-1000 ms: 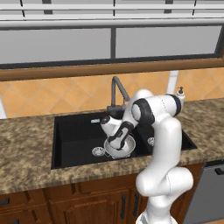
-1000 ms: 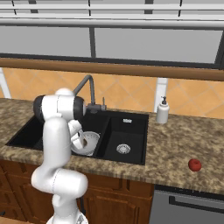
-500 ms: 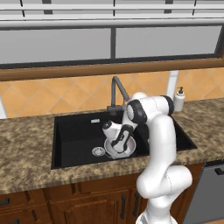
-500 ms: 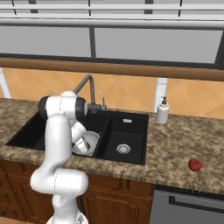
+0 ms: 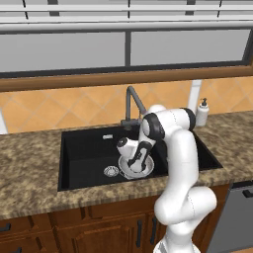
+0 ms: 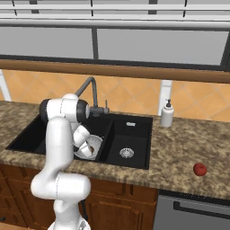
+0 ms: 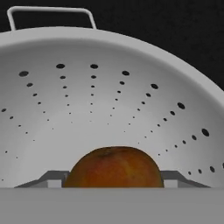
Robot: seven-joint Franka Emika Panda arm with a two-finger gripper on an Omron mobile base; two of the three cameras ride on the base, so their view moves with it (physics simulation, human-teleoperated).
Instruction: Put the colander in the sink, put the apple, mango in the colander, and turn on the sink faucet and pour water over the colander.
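— Down in the large left basin of the sink [image 5: 84, 153], what does the colander [image 5: 148, 171] look like?
— Round, shallow, silver-white. It sits at the near right of that basin, just right of the round drain [image 5: 111, 171]. Up close its wall shows rows of small dark holes fanning outward, and a thin wire handle stands on the far rim.
— And the fruit?
— The mango [image 7: 113, 168] lies inside the colander, on the bottom. Its skin reads orange-brown up close. The apple [image 6: 200, 169], small and red, sits on the tabletop [image 6: 188, 143], far to the right and well apart from the sink.
— What can't you make out?
— The mango's lower half is cut off at the bottom edge of the hand view. From the base cameras the arm and hand cover much of the colander, so only a bit of the fruit can be seen there.
— The pincer [image 7: 114, 177]?
— It reaches down into the colander below the dark faucet [image 5: 132, 106]. Its jaws stand fairly wide, one grey fingertip [image 7: 54, 178] close on each side of the mango. Whether they squeeze the fruit or merely flank it, I cannot tell
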